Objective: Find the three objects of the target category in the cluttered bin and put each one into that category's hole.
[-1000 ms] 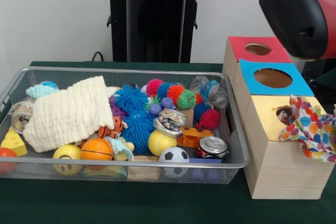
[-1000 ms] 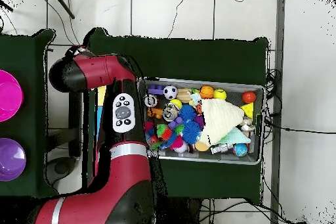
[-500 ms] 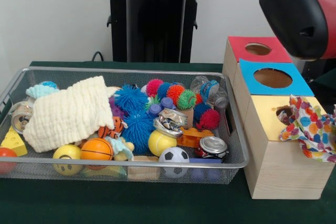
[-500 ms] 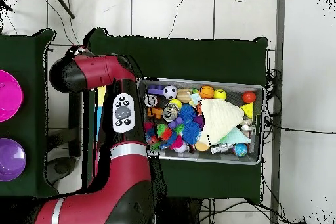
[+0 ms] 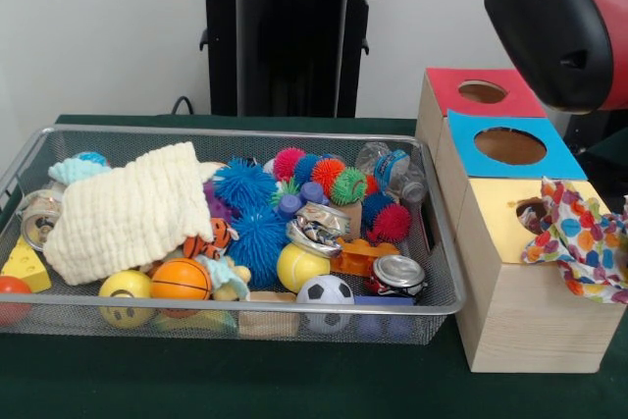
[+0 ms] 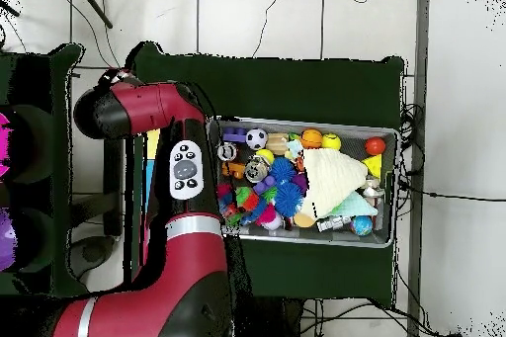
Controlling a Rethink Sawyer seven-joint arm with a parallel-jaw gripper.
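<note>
Three holed boxes [image 5: 510, 233] sit at the wire bin's [image 5: 231, 313] three o'clock, a patterned cloth [image 5: 581, 239] draped at the yellow one's hole. My gripper's hidden under my arm [image 6: 163, 185]; can't tell its state.

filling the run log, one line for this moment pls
arm: over boxes | gripper: not visible | patterned cloth: draped at yellow box hole | bin: still cluttered

A wire-mesh bin [image 5: 432, 242] is sitting at nine o'clock of three boxes, with a cream cloth [image 5: 128, 208] lying at its nine o'clock side. A patterned cloth [image 5: 584, 237] is draping over the yellow-topped box [image 5: 510, 282] at four o'clock.
</note>
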